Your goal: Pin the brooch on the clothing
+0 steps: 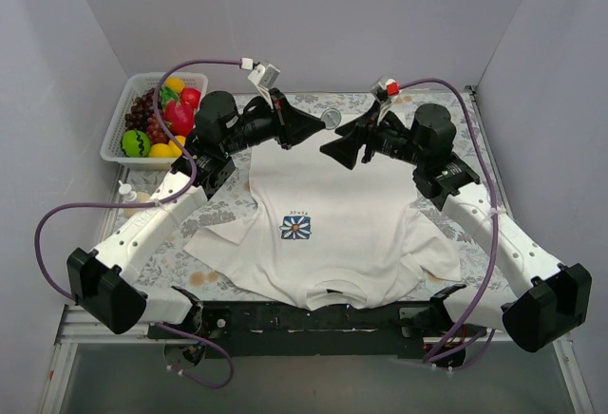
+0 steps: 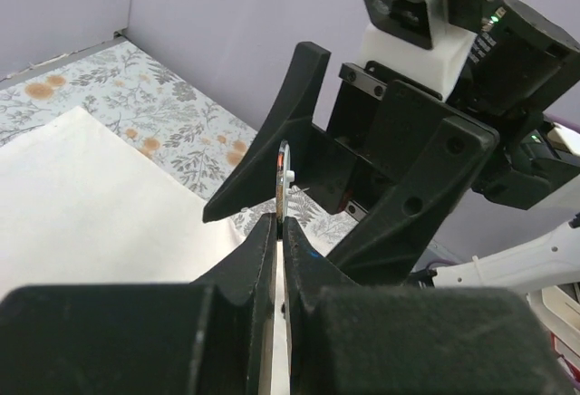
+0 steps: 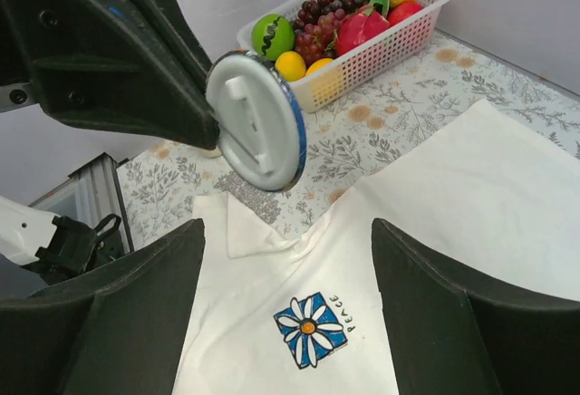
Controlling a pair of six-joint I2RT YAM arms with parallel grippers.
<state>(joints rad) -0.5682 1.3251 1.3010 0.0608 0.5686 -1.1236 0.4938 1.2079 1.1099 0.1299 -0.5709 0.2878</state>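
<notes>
Table [image 1: 223,213], floral cover.
T-shirt [image 1: 332,196]: white, spread flat on the table, flower print up, collar towards the arm bases.
Fruit basket [image 1: 142,80]: far left corner.
Right gripper [image 3: 288,227]: fingers spread wide, empty.
Left gripper [image 2: 279,223]: pinching the brooch [image 3: 256,132] by its edge. The brooch is held in the air above the shirt's far edge, its white back facing the right gripper.

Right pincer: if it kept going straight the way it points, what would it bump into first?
Probably the brooch, clamped in the left pincer just ahead of the open right pincer, though depth is hard to judge.
</notes>
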